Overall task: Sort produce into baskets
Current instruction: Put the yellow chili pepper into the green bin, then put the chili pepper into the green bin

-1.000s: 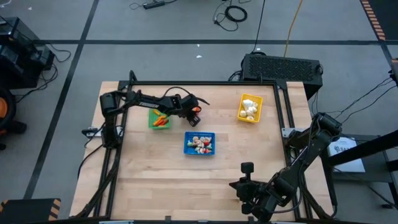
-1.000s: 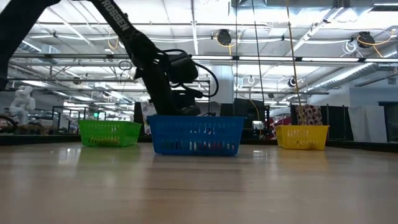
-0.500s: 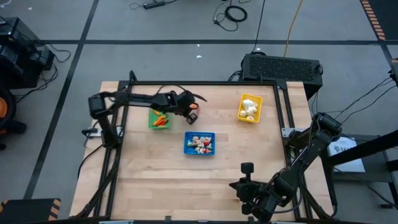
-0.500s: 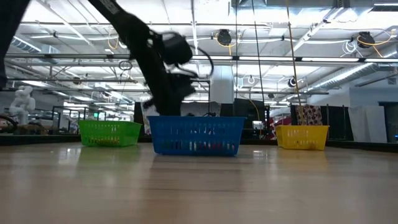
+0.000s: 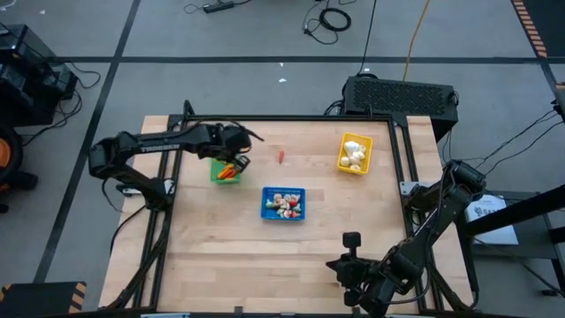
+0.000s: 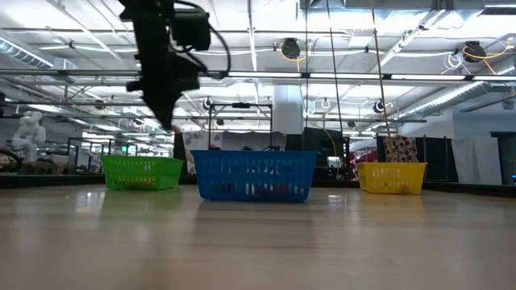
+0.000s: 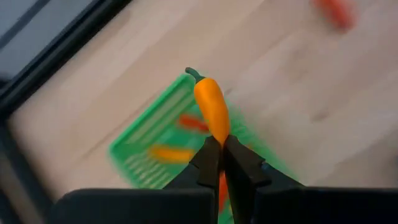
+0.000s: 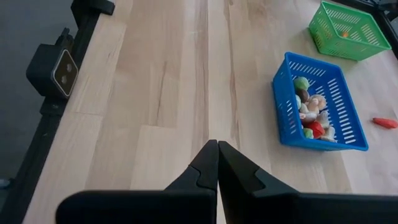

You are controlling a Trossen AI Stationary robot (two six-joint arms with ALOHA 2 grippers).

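Table (image 5: 221, 256): pale wood planks, matte, framed by dark metal rails.

Green basket (image 5: 225, 169): rectangular perforated plastic, far left of the table; orange and red slim pieces inside. Seen in left wrist view (image 7: 163, 148) with orange pieces lying on its floor.

Blue basket (image 5: 283, 202): same perforated make, mid-table; mixed small rounded produce (image 8: 309, 112) in white, green and red, countable only from the right wrist view.

Yellow basket (image 5: 354, 153): far right; white rounded bulbs (image 5: 354, 155) heaped within.

Loose red piece (image 5: 281, 156): slim, lying on bare wood between green and yellow baskets; also visible in right wrist view (image 8: 385, 122).

Left gripper (image 5: 238, 160): above the green basket's near edge, fingers clamped on an orange chili pepper, smooth, glossy, tapered, green stem tip, standing up from the fingertips. Grip visible only in left wrist view; low view shows just the dark arm raised high above the green basket (image 6: 142, 172).

Right gripper (image 5: 351, 238): parked at the near right edge of the table, fingers pressed together, nothing between them.

Change from earlier: left arm drawn back leftward from a spot between green and yellow baskets to over the green basket; red piece now exposed on the wood where the gripper had been. Right arm unmoved.
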